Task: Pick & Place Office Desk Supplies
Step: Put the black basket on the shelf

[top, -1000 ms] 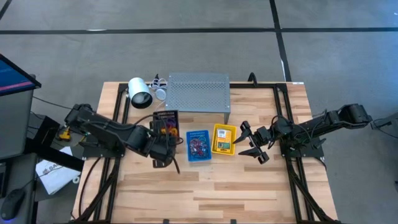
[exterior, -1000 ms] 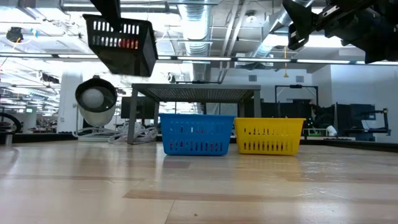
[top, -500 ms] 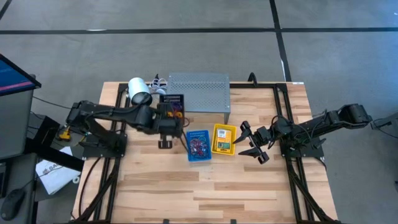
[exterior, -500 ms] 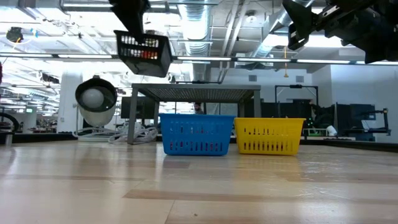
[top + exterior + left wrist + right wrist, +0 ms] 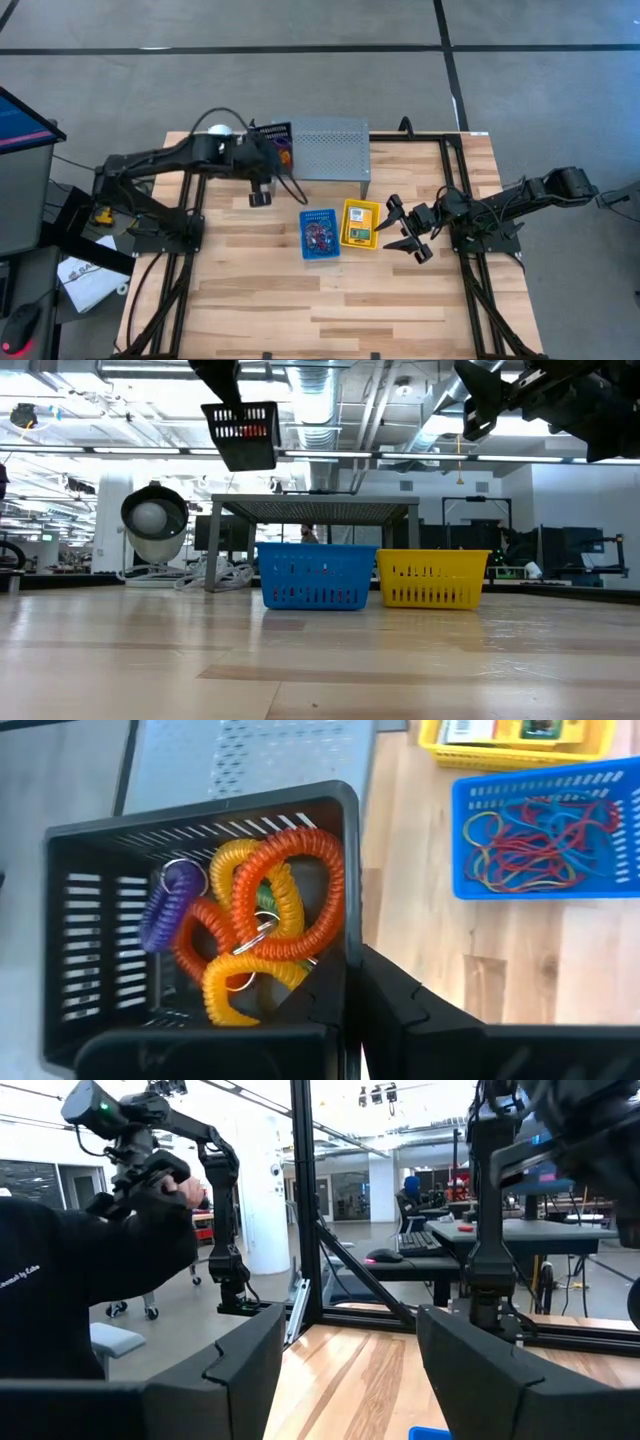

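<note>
My left gripper [image 5: 266,160] is shut on a black slotted basket [image 5: 277,138] and holds it high over the table's far left, beside the grey perforated shelf [image 5: 320,148]. The basket [image 5: 200,920] holds orange, yellow, purple and green coiled loops [image 5: 265,920]. A blue basket [image 5: 320,234] with thin rubber bands [image 5: 530,840] and a yellow basket [image 5: 361,224] with a crayon box stand side by side on the table's middle. My right gripper [image 5: 402,228] is open and empty, raised to the right of the yellow basket. My left gripper pinches the black basket's side wall [image 5: 348,982] near a corner, one finger inside the basket and one finger [image 5: 420,1020] outside. The basket is lifted clear of the table and hangs tilted in the low view [image 5: 245,432].
A white cylinder [image 5: 153,520] with a dark end lies at the far left, partly under my left arm. Loose cords [image 5: 215,572] lie beside the shelf's legs. A person's dark sleeve [image 5: 90,1280] shows in the room beyond the table. Bare wood [image 5: 330,300] lies toward the near edge.
My left gripper has carried the black basket from beside the blue basket toward the table's far edge, up to the grey shelf, keeping it lifted clear. The basket has turned somewhat in the hold. My right arm has kept still.
</note>
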